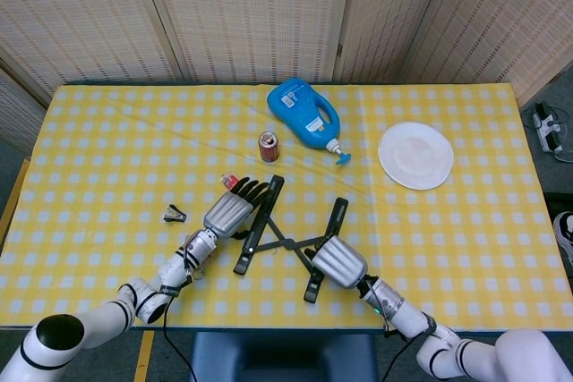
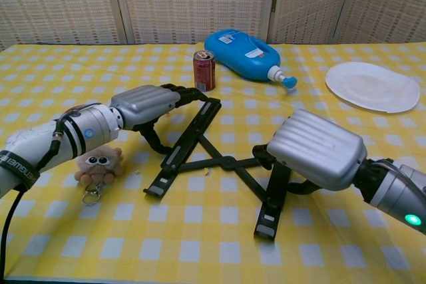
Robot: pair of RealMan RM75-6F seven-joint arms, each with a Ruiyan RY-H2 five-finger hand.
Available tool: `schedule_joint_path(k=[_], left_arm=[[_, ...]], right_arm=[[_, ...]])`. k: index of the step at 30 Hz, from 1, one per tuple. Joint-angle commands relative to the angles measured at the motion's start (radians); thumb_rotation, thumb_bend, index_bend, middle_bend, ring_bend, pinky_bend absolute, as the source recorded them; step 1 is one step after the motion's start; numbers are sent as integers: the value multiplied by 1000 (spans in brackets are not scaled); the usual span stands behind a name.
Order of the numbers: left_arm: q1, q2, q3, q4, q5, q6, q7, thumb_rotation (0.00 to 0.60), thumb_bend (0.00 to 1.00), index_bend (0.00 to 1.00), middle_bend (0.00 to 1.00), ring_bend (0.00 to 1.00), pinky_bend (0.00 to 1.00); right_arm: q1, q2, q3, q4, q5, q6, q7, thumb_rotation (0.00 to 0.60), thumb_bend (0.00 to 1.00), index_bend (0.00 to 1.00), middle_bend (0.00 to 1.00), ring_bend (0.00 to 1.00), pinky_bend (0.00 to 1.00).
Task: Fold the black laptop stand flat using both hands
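The black laptop stand (image 1: 285, 241) (image 2: 225, 161) lies spread on the yellow checked table, its two rails joined by a crossed link. My left hand (image 1: 230, 210) (image 2: 144, 105) lies at the left rail (image 2: 190, 134), its fingers over the rail's far end and the thumb down beside it. My right hand (image 1: 333, 261) (image 2: 316, 149) covers the middle of the right rail (image 1: 337, 214) (image 2: 271, 207) and grips it. The silver back of the right hand hides its fingers. Both rails lean the same way and stand fairly close together.
A red can (image 1: 268, 145) (image 2: 204, 70) and a lying blue pump bottle (image 1: 304, 114) (image 2: 243, 48) sit just behind the stand. At the right lies a white plate (image 1: 415, 156) (image 2: 373, 86). A plush keychain (image 2: 98, 161) rests under my left wrist, and a binder clip (image 1: 174, 214) further left.
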Motion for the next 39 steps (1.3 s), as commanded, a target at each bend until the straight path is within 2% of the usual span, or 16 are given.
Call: schedule_joint_path(k=[1, 17, 32, 36, 39], left_arm=[[2, 5, -2, -19, -8, -9, -17, 600, 154, 19, 58, 0, 0], [12, 44, 11, -142, -18, -35, -41, 600, 154, 2, 53, 0, 0], [15, 51, 18, -194, -15, -36, -28, 600, 154, 0, 52, 0, 0], [27, 71, 14, -208, -18, -13, -18, 600, 154, 0, 49, 0, 0], [45, 103, 7, -238, -23, 16, -20, 600, 154, 0, 46, 0, 0]], right_arm=[[5, -8, 2, 10, 1, 4, -2, 600, 180, 551, 761, 758, 794], [48, -79, 1, 66, -14, 18, -25, 600, 180, 550, 759, 756, 794], [76, -131, 1, 90, -12, 18, -46, 600, 180, 550, 756, 755, 794], [76, -104, -6, 39, -9, 20, -26, 600, 181, 528, 708, 722, 788], [90, -31, -9, -68, -6, -6, -26, 600, 181, 399, 595, 642, 736]])
